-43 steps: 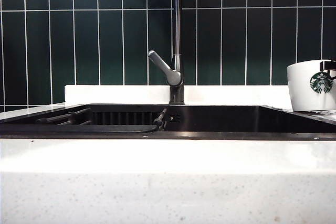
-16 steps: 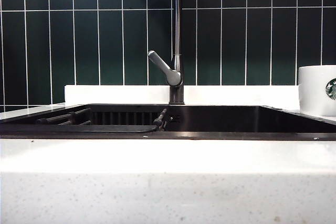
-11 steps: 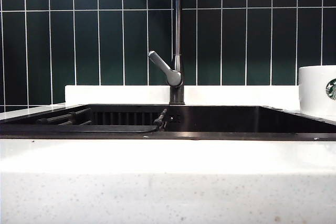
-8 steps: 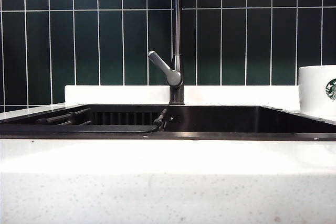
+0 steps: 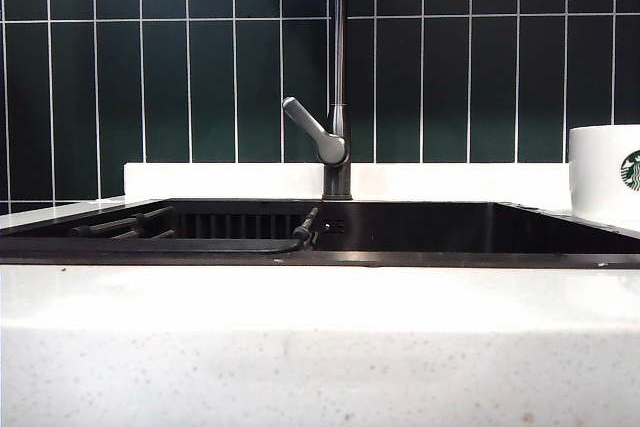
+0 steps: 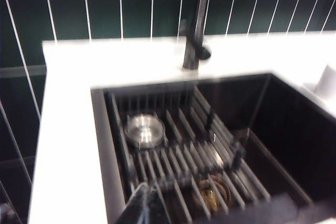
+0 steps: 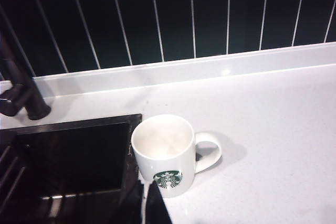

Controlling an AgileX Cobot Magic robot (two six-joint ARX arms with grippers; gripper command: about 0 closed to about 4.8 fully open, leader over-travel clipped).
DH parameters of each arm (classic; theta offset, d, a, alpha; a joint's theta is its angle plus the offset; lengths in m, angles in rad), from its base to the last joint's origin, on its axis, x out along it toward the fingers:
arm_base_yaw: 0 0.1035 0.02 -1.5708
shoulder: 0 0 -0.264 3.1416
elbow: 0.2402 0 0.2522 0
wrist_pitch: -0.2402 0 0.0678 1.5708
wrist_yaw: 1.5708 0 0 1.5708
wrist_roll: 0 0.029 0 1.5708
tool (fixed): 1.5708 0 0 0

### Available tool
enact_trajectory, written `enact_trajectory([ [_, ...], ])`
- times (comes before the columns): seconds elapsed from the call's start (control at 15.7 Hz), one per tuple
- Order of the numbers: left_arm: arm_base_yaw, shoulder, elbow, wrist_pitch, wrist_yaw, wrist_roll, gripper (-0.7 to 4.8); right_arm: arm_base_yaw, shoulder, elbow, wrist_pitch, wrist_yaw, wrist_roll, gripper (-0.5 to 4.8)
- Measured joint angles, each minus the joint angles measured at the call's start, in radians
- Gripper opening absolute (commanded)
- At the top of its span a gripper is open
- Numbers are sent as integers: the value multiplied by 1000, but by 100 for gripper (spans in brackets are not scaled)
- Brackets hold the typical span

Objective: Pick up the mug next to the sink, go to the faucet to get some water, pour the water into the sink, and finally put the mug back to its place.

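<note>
Mug-return looks finished: left gripper (image 6: 144, 203), fingers together, hangs over the black rectangular sink (image 6: 273, 129); the white ceramic Starbucks mug (image 7: 164, 153) stands on white countertop (image 7: 273, 129) beside it, right gripper (image 7: 147, 203) closed, empty.

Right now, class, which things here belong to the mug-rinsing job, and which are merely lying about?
Job: white ceramic Starbucks mug; dark rectangular sink; tall dark-metal faucet.
Lying about: slotted rack; round metal strainer; dark green wall tiles.
</note>
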Motion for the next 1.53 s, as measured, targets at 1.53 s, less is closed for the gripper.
enact_trajectory([
  [1.53, 0, -2, -470, 521, -31, -25, -6, 2, -295, -567, 326, -101, -79, -6],
])
